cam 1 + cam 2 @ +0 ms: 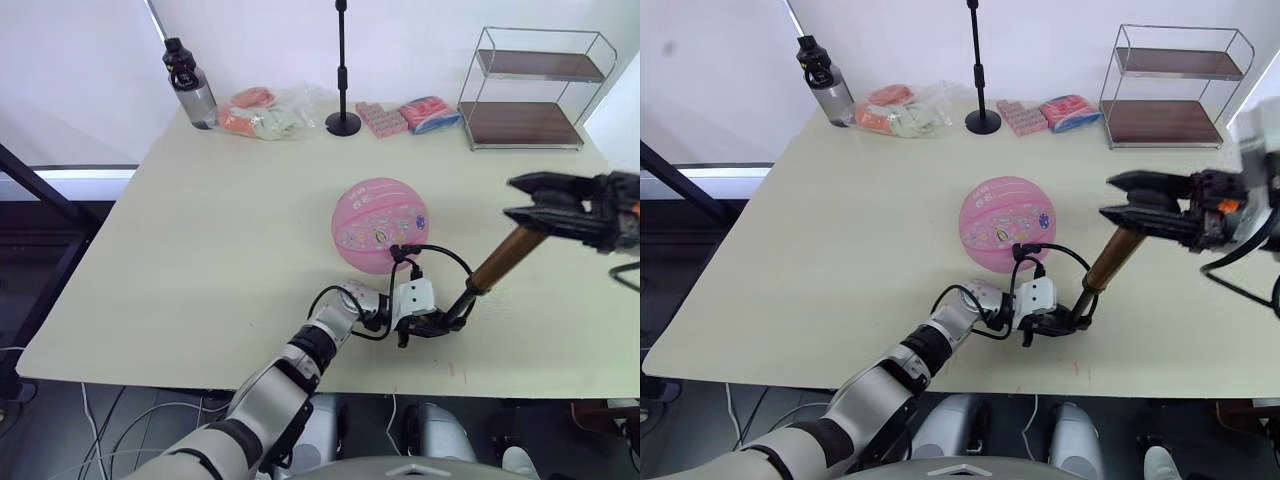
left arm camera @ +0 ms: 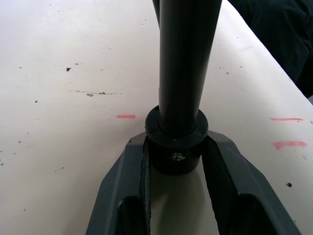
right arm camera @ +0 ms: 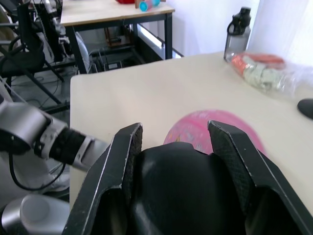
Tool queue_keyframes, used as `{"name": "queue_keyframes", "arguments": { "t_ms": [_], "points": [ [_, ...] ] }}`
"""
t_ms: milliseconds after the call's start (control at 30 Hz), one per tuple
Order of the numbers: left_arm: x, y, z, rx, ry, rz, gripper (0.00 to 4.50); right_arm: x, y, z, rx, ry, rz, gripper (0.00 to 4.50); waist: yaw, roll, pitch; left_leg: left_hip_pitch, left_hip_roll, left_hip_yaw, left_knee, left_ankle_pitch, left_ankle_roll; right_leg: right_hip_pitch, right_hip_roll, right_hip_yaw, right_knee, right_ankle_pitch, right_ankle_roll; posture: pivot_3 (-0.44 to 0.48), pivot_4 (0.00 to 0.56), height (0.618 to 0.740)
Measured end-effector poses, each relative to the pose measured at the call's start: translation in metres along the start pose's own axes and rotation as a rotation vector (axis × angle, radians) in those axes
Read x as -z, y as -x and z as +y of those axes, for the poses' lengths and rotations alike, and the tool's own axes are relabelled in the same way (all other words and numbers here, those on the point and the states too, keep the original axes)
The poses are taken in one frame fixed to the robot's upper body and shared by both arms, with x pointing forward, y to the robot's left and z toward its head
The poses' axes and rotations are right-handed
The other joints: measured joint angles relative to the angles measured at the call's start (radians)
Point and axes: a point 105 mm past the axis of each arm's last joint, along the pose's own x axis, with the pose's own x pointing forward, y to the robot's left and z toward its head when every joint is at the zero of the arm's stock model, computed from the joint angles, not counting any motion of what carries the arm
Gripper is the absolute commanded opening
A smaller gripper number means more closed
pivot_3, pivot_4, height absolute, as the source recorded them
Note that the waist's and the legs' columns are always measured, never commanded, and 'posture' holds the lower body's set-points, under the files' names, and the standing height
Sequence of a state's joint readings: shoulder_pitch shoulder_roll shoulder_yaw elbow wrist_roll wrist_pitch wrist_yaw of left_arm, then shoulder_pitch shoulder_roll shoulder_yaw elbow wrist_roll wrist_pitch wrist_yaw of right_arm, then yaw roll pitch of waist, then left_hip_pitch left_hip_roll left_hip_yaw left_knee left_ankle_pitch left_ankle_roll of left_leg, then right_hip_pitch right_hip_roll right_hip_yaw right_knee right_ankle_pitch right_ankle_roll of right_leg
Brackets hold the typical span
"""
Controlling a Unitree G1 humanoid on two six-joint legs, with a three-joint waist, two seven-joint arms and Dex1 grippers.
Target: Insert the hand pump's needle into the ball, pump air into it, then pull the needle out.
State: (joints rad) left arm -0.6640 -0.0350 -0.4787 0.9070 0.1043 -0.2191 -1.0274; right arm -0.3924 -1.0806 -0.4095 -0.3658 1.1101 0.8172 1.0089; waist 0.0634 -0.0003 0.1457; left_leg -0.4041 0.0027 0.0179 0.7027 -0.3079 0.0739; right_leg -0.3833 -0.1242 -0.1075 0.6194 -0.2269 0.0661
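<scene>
Your left gripper (image 1: 432, 322) has its jaws clamped on the base cap of the hand pump (image 1: 498, 263) near the table's front edge, its barrel slanting up and right to your right gripper (image 1: 525, 200), whose jaws grip the handle, with the ball (image 1: 380, 225) just behind.

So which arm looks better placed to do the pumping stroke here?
The right. The right gripper grips the hand pump's black handle at the raised end, free to push along the barrel. The left gripper clamps the pump's base on the table, beside the ball, so it suits bracing.
</scene>
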Motion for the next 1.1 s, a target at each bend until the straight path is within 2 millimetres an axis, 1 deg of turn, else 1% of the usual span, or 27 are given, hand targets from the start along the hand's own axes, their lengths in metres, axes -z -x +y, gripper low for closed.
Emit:
{"name": "queue_keyframes", "arguments": {
  "t_ms": [67, 100, 200, 333, 400, 467, 533, 733, 767, 833, 867, 900, 967, 1100],
  "points": [
    [-0.003, -0.007, -0.004, 0.015, 0.001, -0.012, 1.07, -0.002, 0.0, -0.001, 0.004, -0.021, 0.001, 1.63, -0.001, -0.001, 0.0, -0.007, 0.0, 0.0, 0.001, 0.001, -0.001, -0.007, 0.0, 0.0, 0.0, 0.0, 0.0, 0.0, 0.15, 0.74],
    [-0.003, -0.007, -0.005, 0.016, 0.002, -0.014, 1.07, -0.001, 0.0, -0.002, 0.008, -0.031, 0.0, 1.63, -0.002, -0.001, 0.001, -0.013, 0.0, 0.001, 0.002, 0.003, -0.005, -0.013, 0.001, 0.001, 0.002, 0.001, 0.001, 0.0, 0.15, 0.74],
    [-0.003, -0.008, -0.006, 0.023, -0.002, -0.012, 1.07, 0.003, 0.003, 0.0, 0.01, -0.017, 0.009, 1.63, 0.0, -0.001, 0.001, -0.012, 0.0, 0.001, 0.002, 0.004, -0.006, -0.012, 0.003, 0.0, 0.002, 0.001, 0.001, 0.0, 0.15, 0.74],
    [-0.002, -0.008, -0.006, 0.016, -0.001, -0.008, 1.07, 0.028, 0.008, 0.0, 0.033, -0.008, 0.048, 1.63, -0.001, -0.004, 0.0, -0.01, 0.0, 0.002, 0.003, 0.003, -0.005, -0.01, 0.003, 0.001, 0.002, 0.001, 0.002, 0.0, 0.15, 0.74],
    [-0.001, -0.007, -0.005, 0.011, -0.001, -0.004, 1.07, 0.038, 0.007, 0.0, 0.036, -0.009, 0.048, 1.63, -0.003, -0.005, -0.001, -0.009, 0.0, 0.002, 0.003, 0.001, -0.001, -0.01, 0.003, 0.002, 0.003, 0.001, 0.002, 0.0, 0.15, 0.74],
    [0.001, -0.006, -0.005, 0.008, -0.001, 0.0, 1.07, 0.057, 0.004, 0.004, 0.032, -0.022, 0.066, 1.63, -0.005, -0.008, -0.002, -0.008, 0.002, 0.001, 0.003, 0.001, -0.001, -0.01, 0.005, 0.002, 0.004, 0.001, 0.002, 0.0, 0.15, 0.74],
    [0.002, -0.006, -0.006, 0.006, 0.001, 0.0, 1.07, 0.071, -0.001, 0.007, 0.03, -0.032, 0.064, 1.63, -0.006, -0.009, -0.004, -0.007, 0.002, 0.0, 0.003, 0.001, -0.002, -0.009, 0.006, 0.002, 0.005, 0.001, 0.001, 0.0, 0.15, 0.74],
    [0.003, -0.006, -0.007, 0.005, 0.002, 0.001, 1.07, 0.105, -0.008, 0.014, 0.043, -0.034, 0.096, 1.63, -0.008, -0.011, -0.005, -0.006, 0.002, 0.0, 0.003, 0.004, -0.006, -0.007, 0.006, 0.002, 0.004, 0.001, 0.002, 0.0, 0.15, 0.74],
    [0.004, -0.006, -0.008, 0.004, 0.005, 0.001, 1.07, 0.11, -0.009, 0.014, 0.05, -0.039, 0.093, 1.63, -0.008, -0.013, -0.007, -0.005, 0.002, 0.0, 0.003, 0.004, -0.006, -0.006, 0.007, 0.002, 0.004, 0.001, 0.002, 0.0, 0.15, 0.74],
    [0.006, -0.008, -0.009, -0.003, 0.014, 0.002, 1.07, 0.128, -0.011, 0.016, 0.055, -0.044, 0.116, 1.63, -0.009, -0.013, -0.007, 0.003, 0.002, 0.0, 0.002, 0.001, -0.002, 0.003, 0.007, 0.003, 0.001, 0.0, 0.003, 0.0, 0.15, 0.74],
    [0.006, -0.008, -0.009, -0.003, 0.014, 0.002, 1.07, 0.129, -0.011, 0.017, 0.055, -0.044, 0.119, 1.63, -0.009, -0.013, -0.007, 0.005, 0.002, 0.0, 0.002, 0.001, -0.001, 0.004, 0.006, 0.003, 0.001, -0.001, 0.004, 0.0, 0.15, 0.74],
    [0.006, -0.008, -0.009, -0.005, 0.015, 0.004, 1.07, 0.139, -0.012, 0.018, 0.071, -0.061, 0.114, 1.63, -0.009, -0.015, -0.008, 0.006, 0.002, -0.001, 0.001, 0.0, -0.001, 0.005, 0.006, 0.002, 0.001, -0.001, 0.004, 0.0, 0.15, 0.74],
    [0.007, -0.008, -0.01, -0.005, 0.016, 0.003, 1.07, 0.144, -0.014, 0.018, 0.082, -0.064, 0.096, 1.63, -0.01, -0.014, -0.008, 0.006, 0.002, -0.001, 0.001, 0.0, -0.001, 0.005, 0.006, 0.002, 0.001, -0.001, 0.004, 0.0, 0.15, 0.74],
    [0.006, -0.009, -0.01, -0.003, 0.013, 0.005, 1.07, 0.143, -0.013, 0.021, 0.085, -0.042, 0.085, 1.63, -0.009, -0.014, -0.01, 0.007, 0.002, -0.001, 0.001, 0.0, -0.001, 0.005, 0.006, 0.002, 0.001, -0.001, 0.004, 0.0, 0.15, 0.74]
  ]
}}
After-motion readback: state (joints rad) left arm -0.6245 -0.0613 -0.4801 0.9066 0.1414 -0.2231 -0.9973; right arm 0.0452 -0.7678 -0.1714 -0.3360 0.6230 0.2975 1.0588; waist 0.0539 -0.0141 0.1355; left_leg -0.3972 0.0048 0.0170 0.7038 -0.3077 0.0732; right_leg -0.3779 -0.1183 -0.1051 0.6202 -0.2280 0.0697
